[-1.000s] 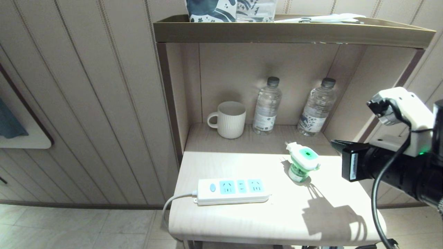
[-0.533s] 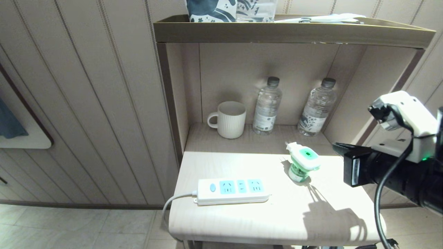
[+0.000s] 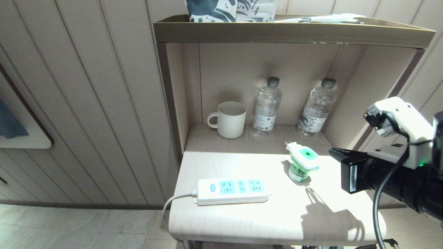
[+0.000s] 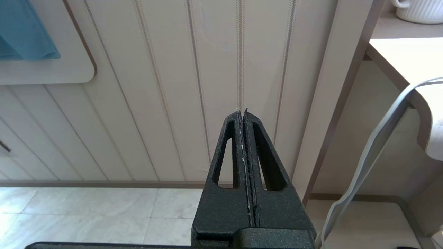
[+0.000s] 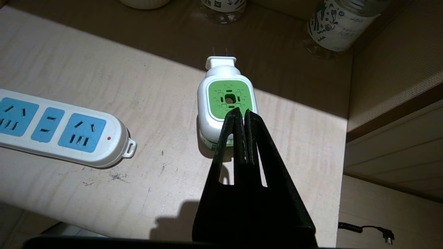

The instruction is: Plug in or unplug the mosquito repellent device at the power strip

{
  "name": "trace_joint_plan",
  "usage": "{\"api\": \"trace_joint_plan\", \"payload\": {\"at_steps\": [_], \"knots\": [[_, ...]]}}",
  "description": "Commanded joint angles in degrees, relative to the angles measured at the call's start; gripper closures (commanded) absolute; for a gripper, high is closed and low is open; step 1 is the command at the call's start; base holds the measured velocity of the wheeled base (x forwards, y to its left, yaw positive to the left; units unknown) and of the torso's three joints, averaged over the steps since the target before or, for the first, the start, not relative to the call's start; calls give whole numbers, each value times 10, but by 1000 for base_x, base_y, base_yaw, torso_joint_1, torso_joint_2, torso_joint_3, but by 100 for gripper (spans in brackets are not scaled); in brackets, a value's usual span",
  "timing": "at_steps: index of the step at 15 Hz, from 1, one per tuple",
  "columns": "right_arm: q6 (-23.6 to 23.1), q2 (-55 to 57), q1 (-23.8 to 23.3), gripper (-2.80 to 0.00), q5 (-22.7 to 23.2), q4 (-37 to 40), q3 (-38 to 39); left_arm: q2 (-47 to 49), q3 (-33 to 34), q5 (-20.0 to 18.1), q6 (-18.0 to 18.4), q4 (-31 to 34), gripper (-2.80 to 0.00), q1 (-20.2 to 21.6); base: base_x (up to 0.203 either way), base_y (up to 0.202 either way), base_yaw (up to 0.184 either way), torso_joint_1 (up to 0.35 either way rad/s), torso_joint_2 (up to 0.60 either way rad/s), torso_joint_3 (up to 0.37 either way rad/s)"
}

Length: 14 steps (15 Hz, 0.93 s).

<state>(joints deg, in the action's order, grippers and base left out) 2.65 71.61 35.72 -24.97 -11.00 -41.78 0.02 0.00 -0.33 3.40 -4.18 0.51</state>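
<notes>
The right gripper [image 5: 242,112] has its fingers pressed together on nothing, tips hanging above the near end of the mosquito repellent device [image 5: 226,103], whose two prongs point away from them. Well off to one side of the fingers the power strip [image 5: 62,131] lies flat, unoccupied. The left gripper [image 4: 242,112], likewise closed and empty, faces the wall panelling beside the table [image 3: 242,221].

Ribbed cream mug [image 3: 229,119] and two clear water bottles [image 3: 266,106] at the back of the shelf [image 3: 242,141].
</notes>
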Motion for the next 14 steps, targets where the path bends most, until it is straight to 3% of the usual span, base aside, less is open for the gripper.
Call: {"api": "trace_joint_plan", "payload": {"at_steps": [1,6,7,14], "knots": [[1,2,1,0,-2,-1,-1,0,0,0,0,0,0,0,0,0,0,0,0,0],[0,2,1,0,-2,1,-1,0,0,0,0,0,0,0,0,0,0,0,0,0],[-2,3,1,-280,-7,-1,6,0,0,0,0,0,0,0,0,0,0,0,0,0],[-5,8,1,-280,1,-4,2,0,0,0,0,0,0,0,0,0,0,0,0,0]]}}
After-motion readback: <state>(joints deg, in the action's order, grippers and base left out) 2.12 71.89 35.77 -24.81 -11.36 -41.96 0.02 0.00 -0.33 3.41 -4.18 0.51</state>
